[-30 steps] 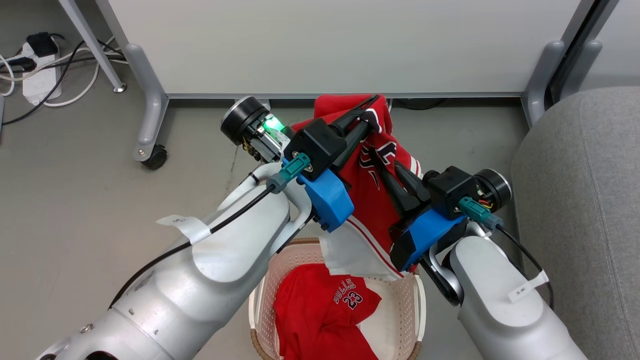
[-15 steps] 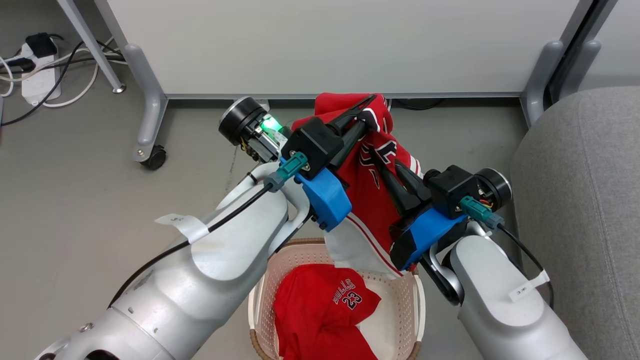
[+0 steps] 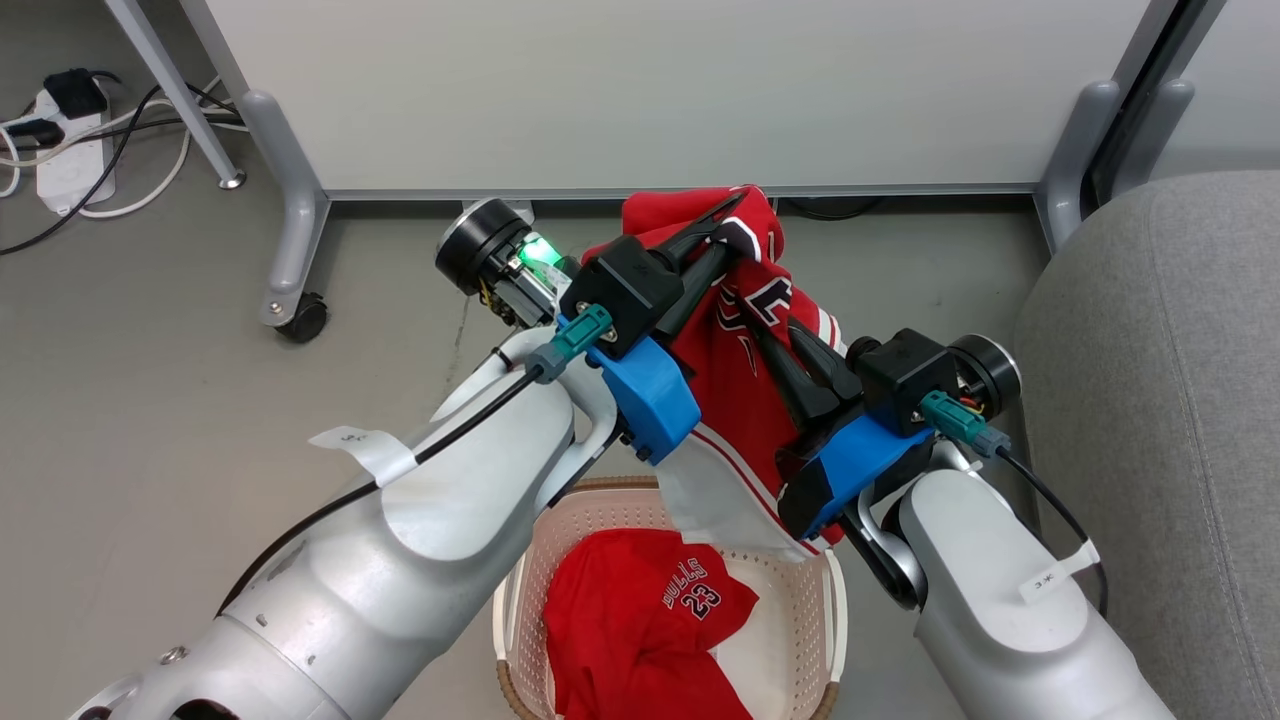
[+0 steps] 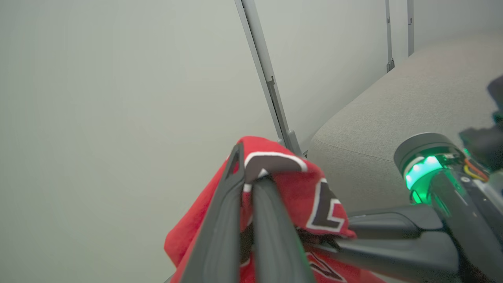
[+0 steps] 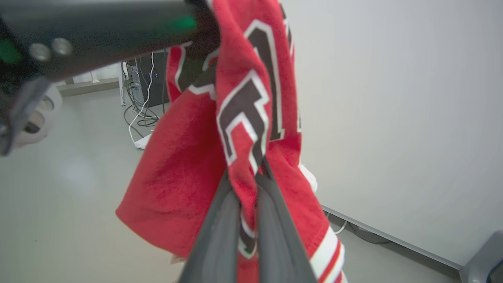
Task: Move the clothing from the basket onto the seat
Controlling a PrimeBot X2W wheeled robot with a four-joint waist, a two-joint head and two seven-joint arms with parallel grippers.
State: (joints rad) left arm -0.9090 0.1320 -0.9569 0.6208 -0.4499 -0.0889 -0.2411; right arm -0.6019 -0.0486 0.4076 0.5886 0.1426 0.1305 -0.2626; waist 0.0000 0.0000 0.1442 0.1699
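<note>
Red striped-trim jersey (image 3: 740, 400) hung pinched by my left gripper (image 3: 733, 222) and right gripper (image 3: 775, 340), held above the far rim of the cream perforated plastic basket (image 3: 520, 610) so I could carry it clear to the grey fabric seat (image 3: 1150, 400).

An office or lab is suggested by a white partition panel (image 3: 650, 90) on wheeled metal feet (image 3: 290, 250), a plugged-in power strip (image 3: 75, 165), and a grey floor (image 3: 150, 400).

Seat (image 3: 1150, 400) right of basket (image 3: 805, 600), clothing (image 3: 640, 620) inside
</note>
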